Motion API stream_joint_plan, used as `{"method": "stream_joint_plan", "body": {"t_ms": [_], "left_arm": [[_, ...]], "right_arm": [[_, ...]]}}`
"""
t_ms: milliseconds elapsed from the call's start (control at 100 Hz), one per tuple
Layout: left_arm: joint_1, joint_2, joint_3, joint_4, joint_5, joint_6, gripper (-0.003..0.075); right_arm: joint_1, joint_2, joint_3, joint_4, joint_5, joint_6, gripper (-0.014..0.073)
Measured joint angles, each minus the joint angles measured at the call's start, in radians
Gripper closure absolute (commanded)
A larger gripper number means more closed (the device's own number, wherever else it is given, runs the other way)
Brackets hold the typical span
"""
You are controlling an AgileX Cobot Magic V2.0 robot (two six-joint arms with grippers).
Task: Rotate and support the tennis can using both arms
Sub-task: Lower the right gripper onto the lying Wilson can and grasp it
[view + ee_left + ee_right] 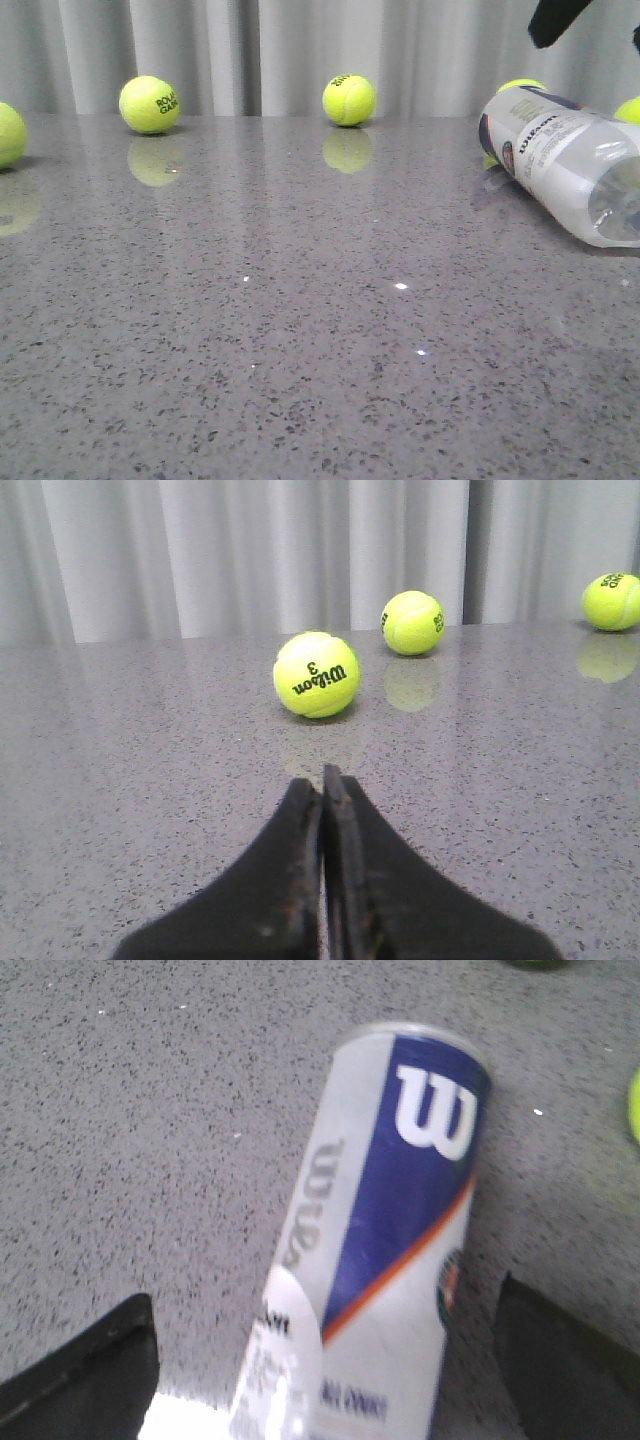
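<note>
The tennis can (565, 165) lies on its side at the right of the grey table, labelled end toward the back, clear end toward the front right edge of the view. In the right wrist view the can (400, 1210) shows its navy Wilson label with the orange stripe. My right gripper (325, 1300) is open, its two black fingers wide apart on either side of the can and clear of it. Only a black part of the right arm (555, 20) shows in the front view, above the can. My left gripper (322, 778) is shut and empty, low over the table.
Yellow-green tennis balls lie along the back of the table by the curtain (149, 104) (349, 99) (5, 133), and two sit behind the can (520, 86) (630, 110). One ball (316, 674) lies just ahead of my left gripper, with others (413, 622) (611, 601) further off.
</note>
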Motion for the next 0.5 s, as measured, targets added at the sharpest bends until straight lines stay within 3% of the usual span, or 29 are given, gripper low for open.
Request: {"method": "stream_joint_plan", "body": {"t_ms": [420, 500], "left_arm": [[0.000, 0.000, 0.000, 0.000, 0.000, 0.000, 0.0741], [0.000, 0.000, 0.000, 0.000, 0.000, 0.000, 0.0741]], "right_arm": [[0.002, 0.219, -0.013, 0.000, -0.060, 0.000, -0.0052], [0.002, 0.231, -0.013, 0.000, -0.060, 0.000, -0.0020]]}}
